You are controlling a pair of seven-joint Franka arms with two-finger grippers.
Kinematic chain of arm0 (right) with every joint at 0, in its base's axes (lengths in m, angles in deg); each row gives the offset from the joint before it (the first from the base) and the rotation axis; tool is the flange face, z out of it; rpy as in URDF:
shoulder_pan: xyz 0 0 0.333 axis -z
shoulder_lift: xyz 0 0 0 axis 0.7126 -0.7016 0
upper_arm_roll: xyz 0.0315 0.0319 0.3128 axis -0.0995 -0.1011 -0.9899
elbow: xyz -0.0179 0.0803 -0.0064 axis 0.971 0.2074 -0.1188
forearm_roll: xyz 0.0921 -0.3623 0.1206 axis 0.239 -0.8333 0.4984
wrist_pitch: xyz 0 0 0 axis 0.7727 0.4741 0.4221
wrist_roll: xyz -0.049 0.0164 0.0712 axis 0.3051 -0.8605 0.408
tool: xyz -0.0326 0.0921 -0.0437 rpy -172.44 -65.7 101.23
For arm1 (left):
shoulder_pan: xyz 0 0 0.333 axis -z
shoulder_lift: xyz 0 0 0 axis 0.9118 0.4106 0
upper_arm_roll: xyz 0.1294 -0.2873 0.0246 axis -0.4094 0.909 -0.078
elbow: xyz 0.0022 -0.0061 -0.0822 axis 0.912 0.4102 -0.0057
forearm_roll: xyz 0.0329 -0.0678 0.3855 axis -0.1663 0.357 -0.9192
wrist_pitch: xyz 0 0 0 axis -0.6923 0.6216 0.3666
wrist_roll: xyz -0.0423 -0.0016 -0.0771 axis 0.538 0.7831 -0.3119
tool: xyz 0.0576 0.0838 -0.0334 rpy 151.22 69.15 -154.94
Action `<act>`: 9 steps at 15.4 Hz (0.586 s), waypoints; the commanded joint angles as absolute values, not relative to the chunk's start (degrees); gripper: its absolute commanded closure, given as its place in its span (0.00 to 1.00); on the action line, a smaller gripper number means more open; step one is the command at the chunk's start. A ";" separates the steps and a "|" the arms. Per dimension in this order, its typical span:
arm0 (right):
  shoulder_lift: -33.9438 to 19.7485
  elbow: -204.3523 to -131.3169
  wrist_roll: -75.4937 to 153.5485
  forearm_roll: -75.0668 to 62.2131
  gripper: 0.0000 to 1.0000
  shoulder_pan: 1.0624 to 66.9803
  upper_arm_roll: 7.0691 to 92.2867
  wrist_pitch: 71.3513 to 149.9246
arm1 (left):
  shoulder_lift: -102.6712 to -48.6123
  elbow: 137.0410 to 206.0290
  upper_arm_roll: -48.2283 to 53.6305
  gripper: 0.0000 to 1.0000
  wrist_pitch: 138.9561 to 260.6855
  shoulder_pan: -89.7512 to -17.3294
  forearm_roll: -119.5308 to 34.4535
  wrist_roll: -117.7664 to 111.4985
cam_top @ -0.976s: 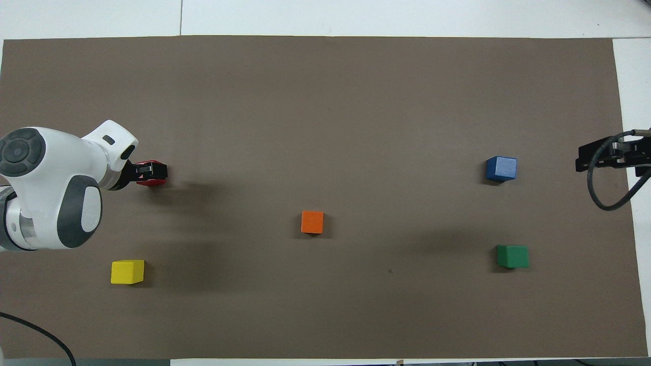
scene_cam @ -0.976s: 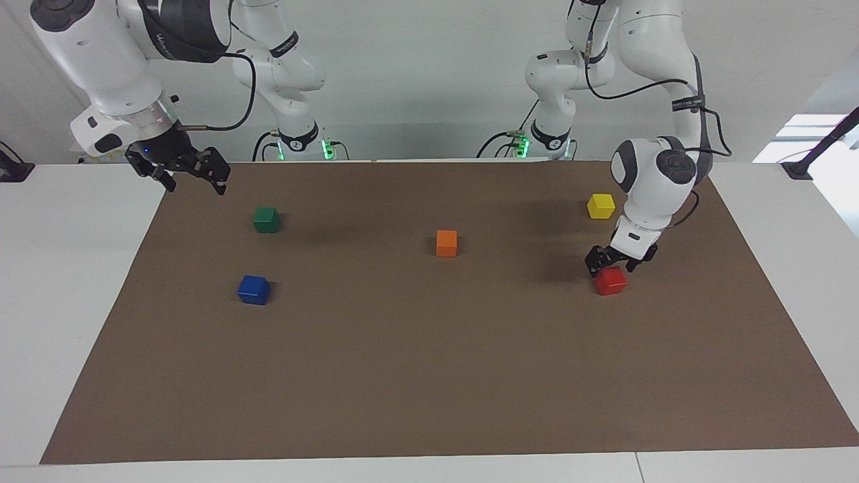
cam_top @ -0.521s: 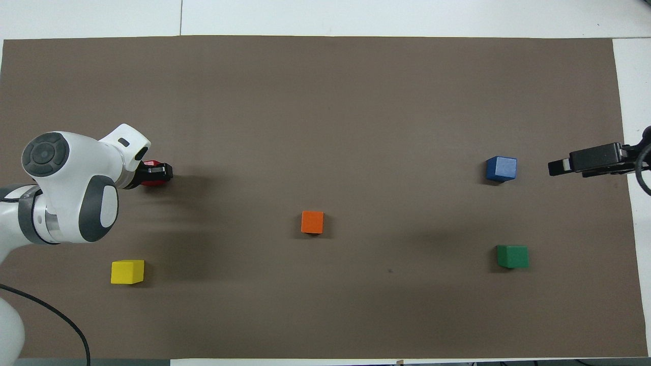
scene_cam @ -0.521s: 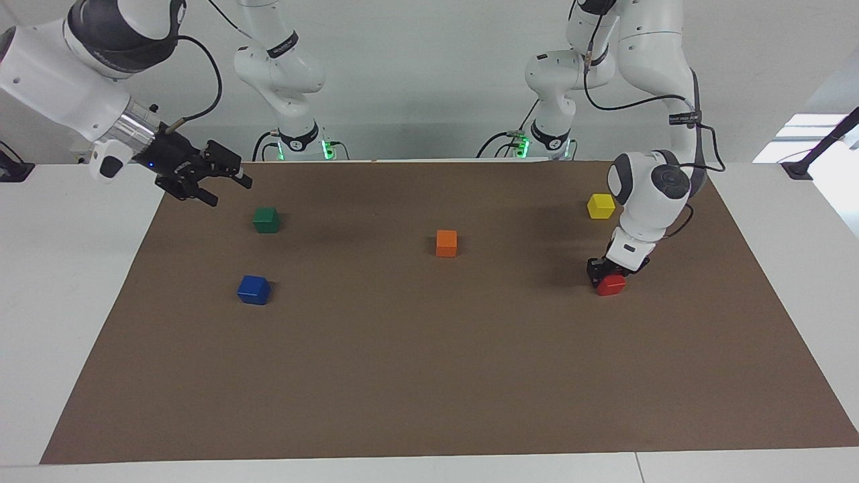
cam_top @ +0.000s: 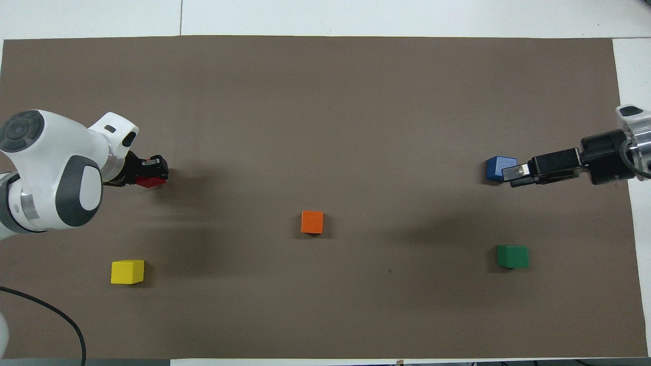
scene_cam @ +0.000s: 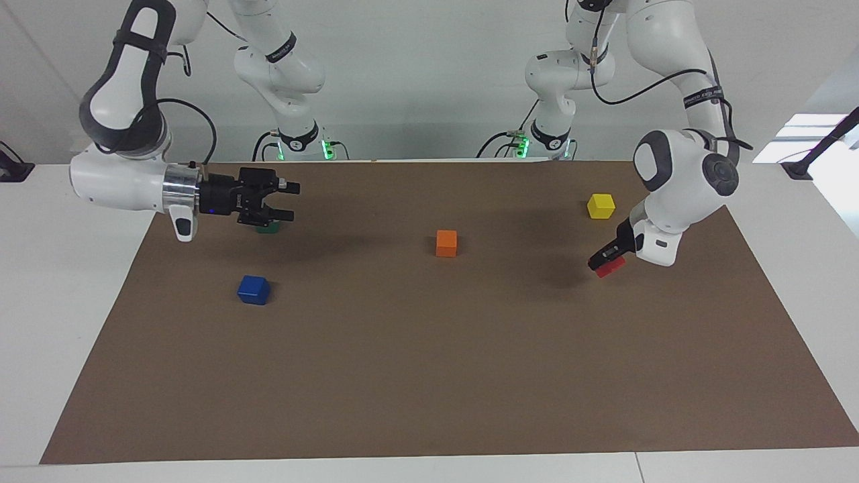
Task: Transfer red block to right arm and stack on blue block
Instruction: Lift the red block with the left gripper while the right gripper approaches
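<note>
The left gripper (scene_cam: 602,263) pinches the red block (scene_cam: 610,268) just above the brown mat (scene_cam: 429,376), the right gripper (scene_cam: 287,199) moves in open, and a loose pinch could drop it.

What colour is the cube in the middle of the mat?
Orange; clearest in the overhead view.

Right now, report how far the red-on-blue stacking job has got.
Done: the left gripper is shut on the red block, lifted off the brown mat. In hand: the right gripper is open, raised over the mat's right-arm end. Left: the handover, then stacking on the blue block, which sits bare.
</note>
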State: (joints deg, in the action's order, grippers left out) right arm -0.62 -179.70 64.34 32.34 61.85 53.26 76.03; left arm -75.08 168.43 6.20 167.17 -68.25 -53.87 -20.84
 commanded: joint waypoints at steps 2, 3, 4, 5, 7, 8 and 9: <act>-6.95 -181.50 71.19 44.34 0.00 62.50 52.84 70.40 | -79.18 164.90 6.79 1.00 156.90 -67.87 -39.85 -39.42; -7.40 -183.07 72.06 48.72 0.00 62.06 52.84 69.34 | -80.50 164.99 6.88 1.00 155.06 -67.69 -36.51 -42.50; -7.40 -184.74 72.86 52.85 0.00 60.84 52.75 68.63 | -81.56 164.99 7.40 1.00 153.13 -67.08 -33.26 -45.23; -7.40 -185.37 72.95 55.59 0.00 59.35 52.83 67.93 | -82.35 165.08 7.67 1.00 152.32 -66.21 -29.92 -48.39; -7.05 -186.16 73.48 58.68 0.00 57.85 52.66 67.31 | -83.15 165.17 8.63 1.00 152.93 -63.66 -24.28 -57.52; -6.70 -187.29 74.44 60.44 0.00 56.79 52.66 66.96 | -83.15 165.17 9.16 1.00 153.71 -62.34 -21.39 -60.00; -6.44 -188.35 75.93 61.67 0.00 55.57 52.75 67.22 | -83.33 165.26 9.86 1.00 154.77 -61.20 -18.05 -61.68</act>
